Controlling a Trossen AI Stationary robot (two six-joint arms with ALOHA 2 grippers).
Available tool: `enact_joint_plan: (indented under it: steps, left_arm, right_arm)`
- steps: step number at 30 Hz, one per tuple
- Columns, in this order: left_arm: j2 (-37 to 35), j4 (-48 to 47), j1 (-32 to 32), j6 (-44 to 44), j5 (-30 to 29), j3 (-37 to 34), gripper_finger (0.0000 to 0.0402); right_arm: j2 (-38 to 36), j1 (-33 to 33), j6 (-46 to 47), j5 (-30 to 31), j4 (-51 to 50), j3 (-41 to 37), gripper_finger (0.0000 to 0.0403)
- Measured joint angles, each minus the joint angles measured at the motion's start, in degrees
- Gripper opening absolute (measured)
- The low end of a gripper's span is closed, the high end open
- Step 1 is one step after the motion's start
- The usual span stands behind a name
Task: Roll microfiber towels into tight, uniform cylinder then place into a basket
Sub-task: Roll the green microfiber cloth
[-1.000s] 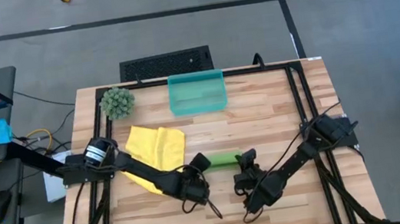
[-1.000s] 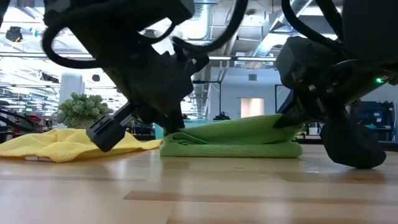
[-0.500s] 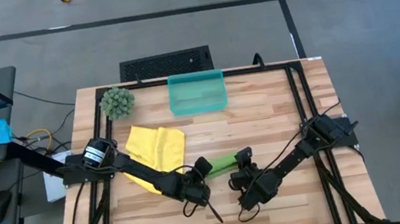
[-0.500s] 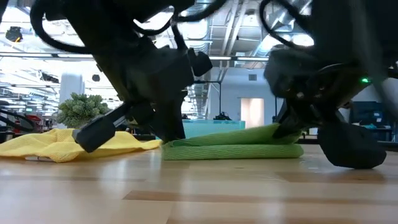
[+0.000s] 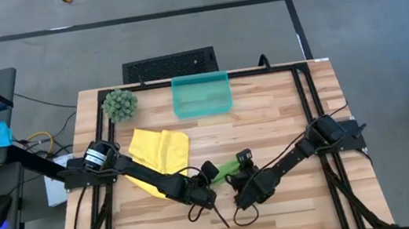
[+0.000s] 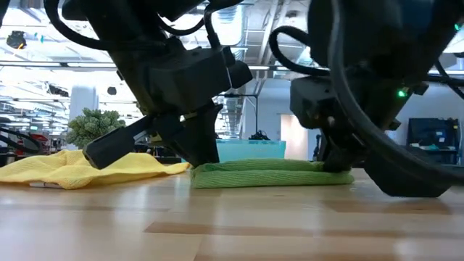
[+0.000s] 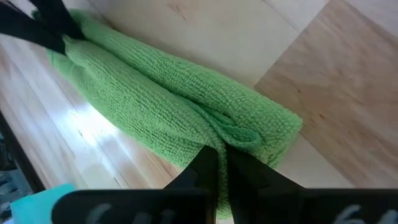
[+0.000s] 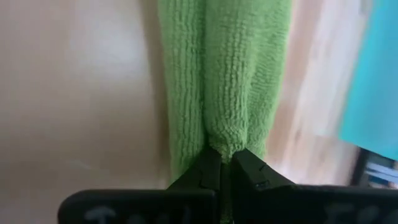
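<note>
The lime green towel (image 5: 226, 167) lies on the table in a flat, long, loosely rolled bundle (image 6: 268, 174), between my two grippers near the table's middle. My left gripper (image 5: 211, 175) is shut on its left end and my right gripper (image 5: 241, 173) on its right end. The yellow towel (image 5: 160, 153) lies crumpled flat on the table to the left, under my left arm. The teal basket (image 5: 201, 95) stands at the far edge. My left gripper pinches a fold at the end of the green bundle (image 7: 235, 134) between its two fingers (image 7: 205, 163). The fingers slant down at it from the table's near left side. The bundle rests on the table. My right gripper pinches the rounded fold at the bundle's other end (image 8: 222, 134) between its two fingers (image 8: 208, 167), in line with the bundle's length. It slants down from the near right side, and the towel lies flat on the wood.
A round green spiky plant ball (image 5: 119, 103) sits at the far left corner. Black frame rails (image 5: 308, 109) run along the table's sides. Bare wood lies between the towel and the basket, and toward the near edge.
My right gripper has turned. Both wrists have tipped. The green towel's upper layer, raised at its right end before, has come down flat. The bundle now looks shorter and slants across the table.
</note>
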Motion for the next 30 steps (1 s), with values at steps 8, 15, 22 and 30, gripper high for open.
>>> enact_joint_plan:
  steps: [8, 15, 22, 30]
  left_arm:
    - [0.09, -0.26, -0.04, -1.16, 0.74, -0.04, 0.0006]
    - [0.13, -0.35, -0.04, -1.47, 0.74, -0.04, 0.0006]
    - [0.13, -0.42, -0.04, -1.57, 0.76, -0.04, 0.0006]
    - [0.13, -0.43, -0.04, -1.55, 0.74, -0.07, 0.0006]
  right_arm:
    - [-0.22, -1.10, -0.80, -5.45, -0.71, 2.09, 0.0037]
    - [-0.15, -1.12, 0.18, -7.29, -3.28, 3.66, 0.0089]
    - [-0.02, 0.50, 1.76, -7.71, -6.98, 5.19, 0.0141]
    - [-0.39, 2.88, 8.21, -7.31, -10.39, 5.79, 0.0147]
